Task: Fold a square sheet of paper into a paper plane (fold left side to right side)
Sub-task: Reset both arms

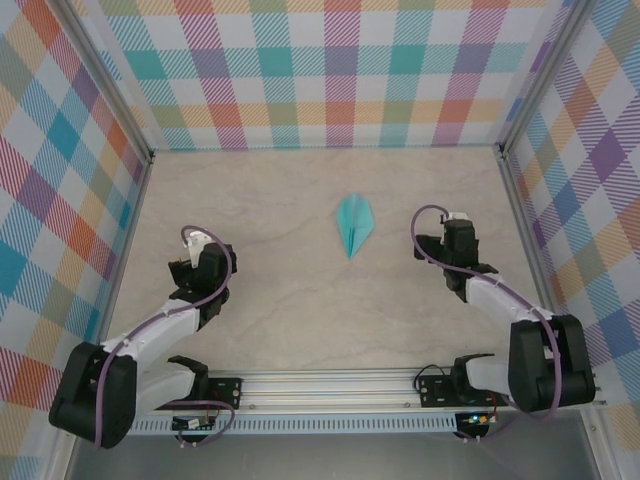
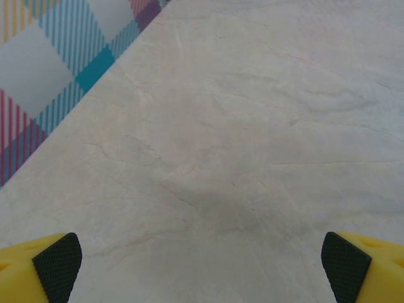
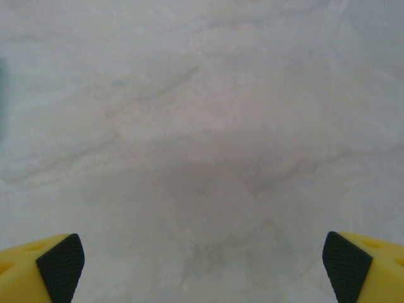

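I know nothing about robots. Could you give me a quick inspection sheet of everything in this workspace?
Surface: pale marbled table, no marks or spills seen.
Job's things: turquoise paper plane, already folded, lies on the table between the two arms, touched by neither.
Clutter: nothing seen.
End effectors: left end effector open and empty over bare table; right end effector open and empty over bare table.
Cables: purple cables loop along both arms, away from the paper.
Surroundings: plaid walls on three sides; metal rail carries the arm bases.
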### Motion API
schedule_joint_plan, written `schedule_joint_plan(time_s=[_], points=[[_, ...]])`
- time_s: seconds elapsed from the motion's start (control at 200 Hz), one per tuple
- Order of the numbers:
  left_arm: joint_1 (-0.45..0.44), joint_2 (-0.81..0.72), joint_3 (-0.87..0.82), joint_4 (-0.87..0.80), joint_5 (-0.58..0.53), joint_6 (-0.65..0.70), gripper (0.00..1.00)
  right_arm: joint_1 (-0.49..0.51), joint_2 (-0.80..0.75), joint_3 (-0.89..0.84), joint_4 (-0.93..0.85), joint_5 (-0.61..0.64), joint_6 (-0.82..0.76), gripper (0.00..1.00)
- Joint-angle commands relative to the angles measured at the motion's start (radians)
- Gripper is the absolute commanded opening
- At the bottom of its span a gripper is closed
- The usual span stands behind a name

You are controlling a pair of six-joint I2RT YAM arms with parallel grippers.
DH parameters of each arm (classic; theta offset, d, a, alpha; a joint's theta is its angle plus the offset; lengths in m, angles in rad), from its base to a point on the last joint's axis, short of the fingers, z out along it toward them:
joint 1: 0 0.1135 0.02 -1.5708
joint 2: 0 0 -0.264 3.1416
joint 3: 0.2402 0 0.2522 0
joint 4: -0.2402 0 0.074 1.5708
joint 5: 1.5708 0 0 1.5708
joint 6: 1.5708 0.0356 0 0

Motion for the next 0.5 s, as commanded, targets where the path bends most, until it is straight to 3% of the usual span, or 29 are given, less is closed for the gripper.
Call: schedule_joint_plan(time_s=[0.0, 0.155, 0.225, 0.305, 0.43, 0.495], points=[[0.035, 0.054, -0.028, 0.251, 0.120, 0.107, 1.00, -0.016, 0.099, -0.038, 0.287, -0.071, -0.112, 1.00], [0.077, 0.160, -0.042, 0.412, 0.252, 0.124, 1.00, -0.022, 0.182, -0.040, 0.431, -0.163, -0.181, 1.00], [0.098, 0.193, -0.048, 0.488, 0.312, 0.137, 1.00, -0.047, 0.207, -0.018, 0.409, -0.186, -0.159, 1.00], [0.126, 0.211, -0.027, 0.463, 0.369, 0.144, 1.00, -0.082, 0.197, -0.062, 0.469, -0.249, -0.139, 1.00], [0.150, 0.199, -0.045, 0.487, 0.426, 0.152, 0.99, -0.122, 0.249, -0.152, 0.700, -0.323, -0.120, 1.00], [0.155, 0.193, -0.059, 0.511, 0.439, 0.158, 1.00, -0.138, 0.247, -0.144, 0.675, -0.357, -0.113, 1.00]])
